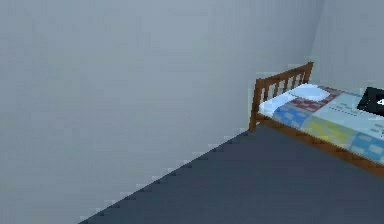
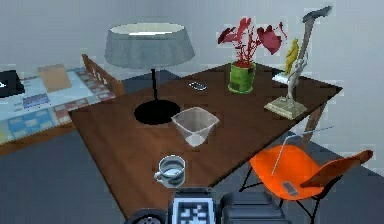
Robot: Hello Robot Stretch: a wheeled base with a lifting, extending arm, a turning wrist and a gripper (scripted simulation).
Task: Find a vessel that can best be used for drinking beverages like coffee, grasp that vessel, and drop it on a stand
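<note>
Mug (image 2: 172, 170): standing upright on the table (image 2: 110, 135) with its mouth facing up and its long axis running vertical. The handle is seeming to point toward the arm side view's left. It is sitting in front of the lamp (image 2: 150, 60), toward the table's near edge.
Gripper (image 2: 150, 215): its dark body is peeking in at the bottom edge, below the mug and well apart from the lamp. I cannot tell how its fingers are standing or whether it is holding anything.
Bowl (image 2: 195, 126): clear, standing just right of the lamp's base, between lamp and mug.
Flat thing (image 2: 198, 86): small and dark, lying just right of the lamp.
Plant (image 2: 243, 60): red-leaved, in a green pot, standing right of the lamp.
Figure (image 2: 290, 75): yellow, standing farther right of the lamp, beyond the plant.
Chair (image 2: 300, 170): orange, standing well right of the lamp at the table's side.
Bed (image 1: 320, 115): wooden-framed with a quilt, lying left of the lamp by the wall.
</note>
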